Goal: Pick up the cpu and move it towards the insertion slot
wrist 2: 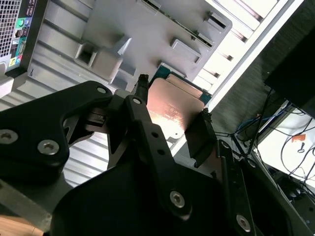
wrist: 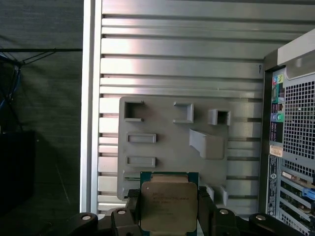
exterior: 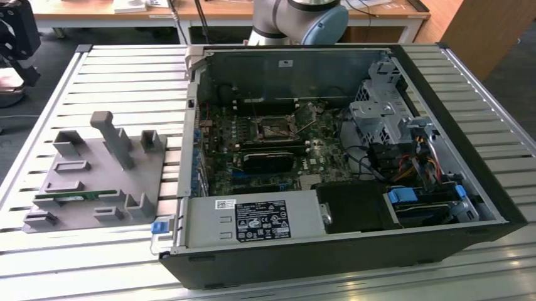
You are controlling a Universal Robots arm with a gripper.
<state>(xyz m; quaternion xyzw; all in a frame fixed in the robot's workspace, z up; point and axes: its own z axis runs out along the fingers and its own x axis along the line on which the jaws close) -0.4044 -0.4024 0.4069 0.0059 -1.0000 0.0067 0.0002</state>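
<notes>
Black gripper (wrist: 169, 210) hangs over the grey tray (wrist: 162, 118), clamped on the cpu (wrist: 169, 196)

Robotics lab, bench setup. Signs:
- Slatted aluminium work table (exterior: 109, 69), with the base of a robot arm (exterior: 297, 19) at its far edge.
- Desktop computer case (exterior: 335, 260) lying on its side, opened, board exposed.
- Grey fixture plate (exterior: 84, 188) with pockets and posts for parts.
- Gripper (wrist: 169, 210) clamped on a bare cpu (wrist: 169, 196).
- Wooden desks (exterior: 100, 15) beyond the table.
- Loose cables (wrist 2: 253, 132) trailing over the dark floor (wrist: 44, 98).
</notes>
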